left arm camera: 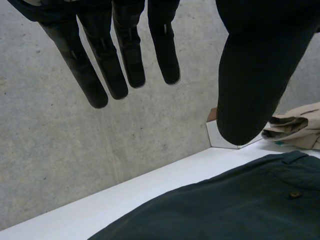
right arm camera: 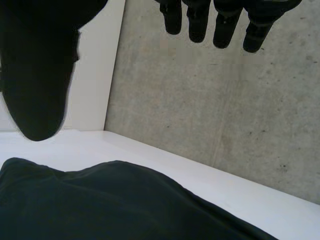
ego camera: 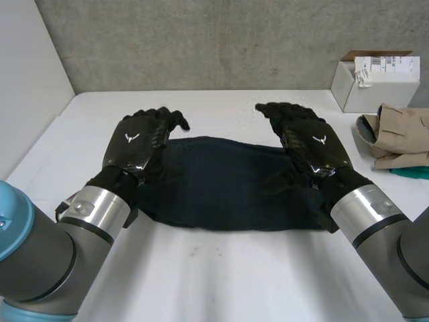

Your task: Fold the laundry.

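A dark folded garment (ego camera: 228,181) lies flat in the middle of the white table (ego camera: 221,275). My left hand (ego camera: 137,144) hovers over its left end, fingers stretched toward the far edge. In the left wrist view the fingers (left arm camera: 100,65) are straight and well apart from the thumb (left arm camera: 255,75), with the dark garment (left arm camera: 225,210) and its small button below, untouched. My right hand (ego camera: 312,144) hovers over the right end. Its fingers (right arm camera: 225,25) are straight, the thumb (right arm camera: 37,75) spread wide, and the garment (right arm camera: 100,205) lies beneath the palm.
A white cardboard box (ego camera: 375,80) stands at the back right corner. Beside it lies a crumpled beige garment (ego camera: 402,137) on a teal cloth (ego camera: 412,172). A concrete wall runs behind the table's far edge.
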You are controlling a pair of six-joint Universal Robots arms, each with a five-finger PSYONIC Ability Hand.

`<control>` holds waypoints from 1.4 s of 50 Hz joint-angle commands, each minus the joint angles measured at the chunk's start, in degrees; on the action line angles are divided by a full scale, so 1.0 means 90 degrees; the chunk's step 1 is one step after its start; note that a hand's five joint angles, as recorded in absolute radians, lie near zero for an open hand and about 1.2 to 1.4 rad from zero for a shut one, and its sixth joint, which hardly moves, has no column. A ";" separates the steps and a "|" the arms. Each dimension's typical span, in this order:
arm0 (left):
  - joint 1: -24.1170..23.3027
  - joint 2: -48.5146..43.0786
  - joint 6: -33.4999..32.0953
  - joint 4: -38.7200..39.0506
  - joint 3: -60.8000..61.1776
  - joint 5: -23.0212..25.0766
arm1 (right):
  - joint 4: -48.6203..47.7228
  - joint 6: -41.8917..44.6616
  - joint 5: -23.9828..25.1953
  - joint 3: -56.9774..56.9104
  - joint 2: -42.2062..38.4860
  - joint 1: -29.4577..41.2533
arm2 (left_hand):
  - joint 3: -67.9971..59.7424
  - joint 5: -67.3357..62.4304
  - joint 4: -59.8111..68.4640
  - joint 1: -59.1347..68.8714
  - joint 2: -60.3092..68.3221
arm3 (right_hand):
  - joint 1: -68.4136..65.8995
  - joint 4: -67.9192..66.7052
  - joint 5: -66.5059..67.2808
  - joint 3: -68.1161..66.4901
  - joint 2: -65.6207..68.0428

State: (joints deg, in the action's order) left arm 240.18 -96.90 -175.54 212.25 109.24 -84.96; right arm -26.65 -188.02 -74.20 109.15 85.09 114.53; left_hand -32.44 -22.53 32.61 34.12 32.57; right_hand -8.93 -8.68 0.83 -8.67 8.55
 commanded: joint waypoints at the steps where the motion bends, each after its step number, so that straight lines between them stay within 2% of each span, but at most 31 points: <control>1: -0.0016 0.0073 -0.0017 0.0000 0.0001 -0.0023 | 0.0002 0.0002 -0.0017 -0.0038 -0.0001 0.0018 | 0.2493 0.2503 -0.2512 -0.2680 -0.2508 | -0.0119 -0.0146 -0.0093 -0.0148 0.0161; 38: 0.0003 0.0054 -0.0017 0.0010 0.0001 -0.0013 | -0.0018 0.0158 -0.0037 -0.0038 -0.0011 0.0019 | 0.2493 0.2503 -0.2512 -0.2680 -0.2508 | -0.0119 -0.0146 -0.0093 -0.0148 0.0161; 46: -0.0006 0.0064 -0.0027 0.0010 -0.0009 -0.0013 | 0.0391 0.1573 -0.0193 -0.0311 -0.0021 0.0028 | 0.2493 0.2503 -0.2512 -0.2680 -0.2508 | -0.0119 -0.0146 -0.0093 -0.0148 0.0161; 51: 0.0003 0.0064 -0.0037 0.0020 -0.0019 -0.0014 | 0.1512 0.2675 -0.0806 -0.0818 -0.0322 0.0038 | 0.2493 0.2503 -0.2512 -0.2680 -0.2508 | -0.0119 -0.0146 -0.0093 -0.0148 0.0161; 55: 0.0003 0.0064 -0.0037 0.0020 -0.0019 -0.0013 | 0.2333 0.3214 -0.1246 -0.1121 -0.0820 0.0038 | 0.2493 0.2503 -0.2512 -0.2680 -0.2508 | -0.0119 -0.0146 -0.0093 -0.0148 0.0161; 57: 0.0003 0.0054 -0.0037 0.0020 -0.0019 -0.0013 | 0.2511 0.3332 -0.1287 -0.1093 -0.0929 0.0009 | 0.2493 0.2503 -0.2512 -0.2680 -0.2508 | -0.0369 -0.0397 0.0158 -0.0398 0.0412; 62: 0.0003 0.0054 -0.0037 0.0020 -0.0019 -0.0013 | 0.2356 0.3362 -0.1287 -0.0810 -0.1036 -0.0069 | 0.2493 0.2503 -0.2512 -0.2680 -0.2508 | -0.0913 -0.0941 0.0702 -0.0942 0.0956; 70: 0.0003 0.0054 -0.0047 0.0010 -0.0019 -0.0013 | 0.1418 0.3372 -0.1238 -0.0205 -0.1339 -0.0303 | 0.2493 0.2503 -0.2512 -0.2680 -0.2508 | -0.1455 -0.1483 0.1244 -0.1484 0.1498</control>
State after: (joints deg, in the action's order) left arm 240.21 -96.41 -175.92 212.41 109.07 -85.08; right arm -8.48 -157.23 -85.96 103.75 74.69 113.37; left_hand -12.05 -2.65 11.48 11.40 11.45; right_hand -19.14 -19.26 9.32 -19.15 19.15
